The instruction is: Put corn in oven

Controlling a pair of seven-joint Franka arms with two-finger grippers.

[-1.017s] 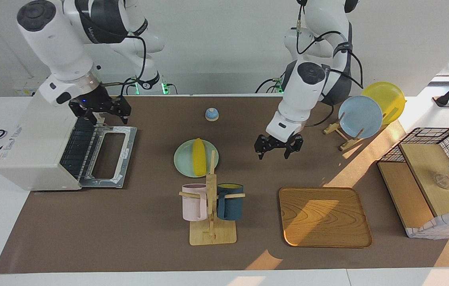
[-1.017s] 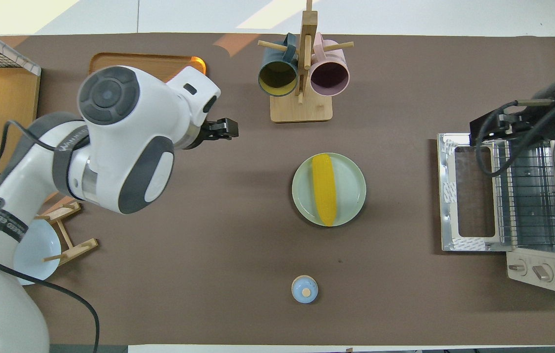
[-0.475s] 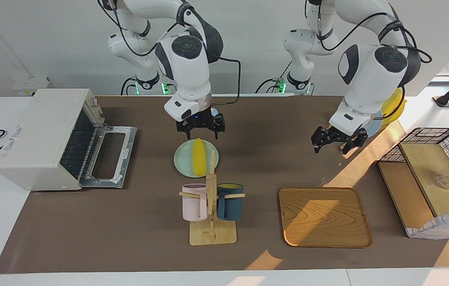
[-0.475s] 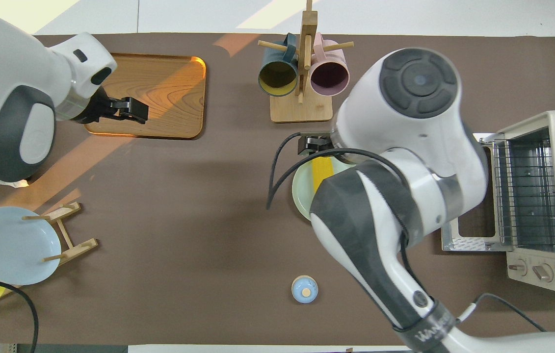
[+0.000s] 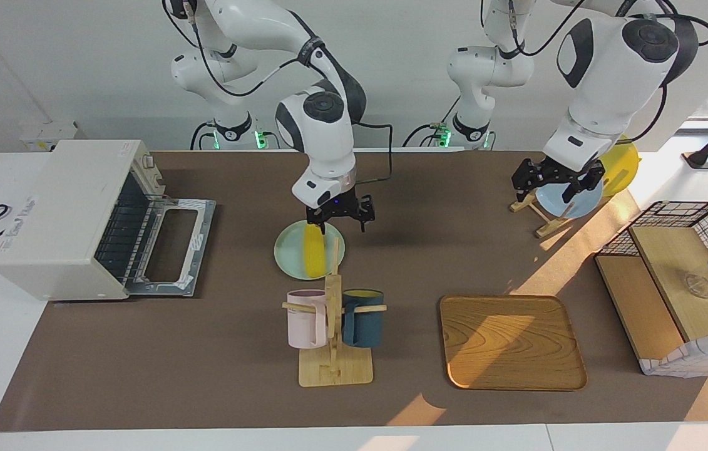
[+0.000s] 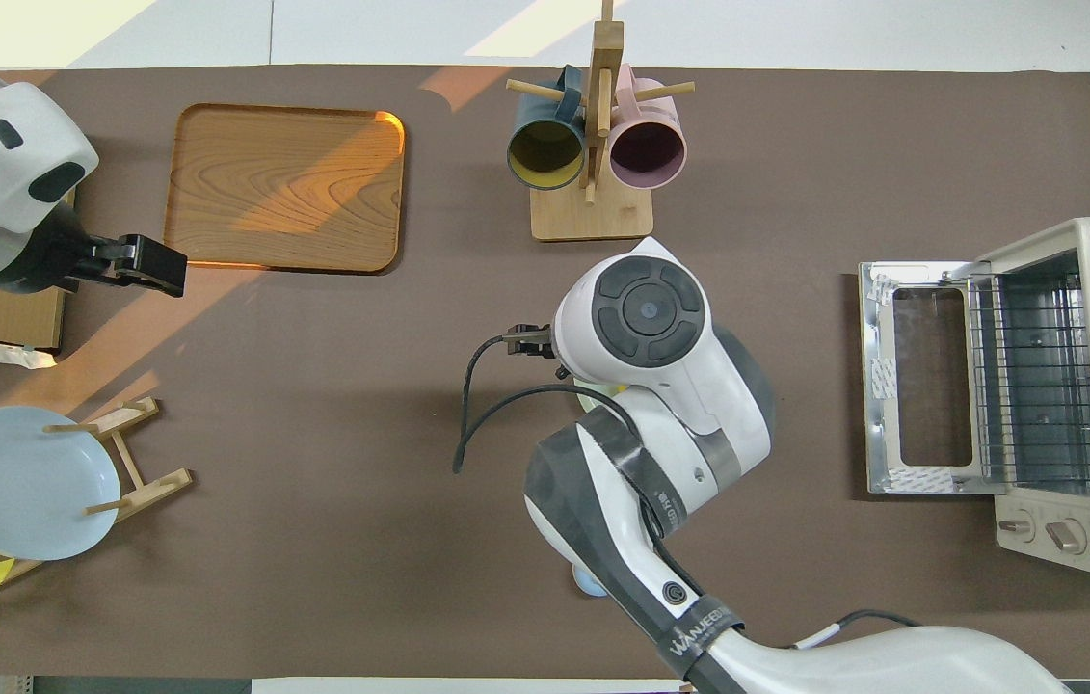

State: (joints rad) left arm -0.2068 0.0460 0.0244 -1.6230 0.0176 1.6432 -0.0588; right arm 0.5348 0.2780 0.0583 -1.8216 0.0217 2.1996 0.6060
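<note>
The corn (image 5: 312, 252), a smooth yellow tapered cob, lies on a round pale-green plate (image 5: 291, 258) near the middle of the tabletop (image 5: 203, 351). The right hand (image 5: 340, 220) hangs by the plate's edge nearer the left arm, fingers spread, pinching nothing; whether it touches the cob I cannot tell. In the overhead view the right arm covers the cob and nearly all of the plate.

Just beside the plate, farther from the robots, a wooden mug rack (image 5: 333, 338) carries a pink mug (image 5: 305, 319) and a dark teal mug (image 5: 363, 318); its upright post crosses the plate in the facing view.

The oven (image 5: 72, 216), a boxy off-white shell, sits at the right arm's end, its door (image 5: 172, 244) dropped flat toward the plate and the wire rack (image 6: 1036, 376) showing inside.

The left hand (image 5: 558, 181) hovers, fingers spread and empty, away from a blue plate (image 6: 24, 482) on a wooden stand, partly hiding it in the facing view. A wooden tray (image 5: 510, 341) and a wire-mesh basket (image 5: 679, 282) lie toward the left arm's end.
</note>
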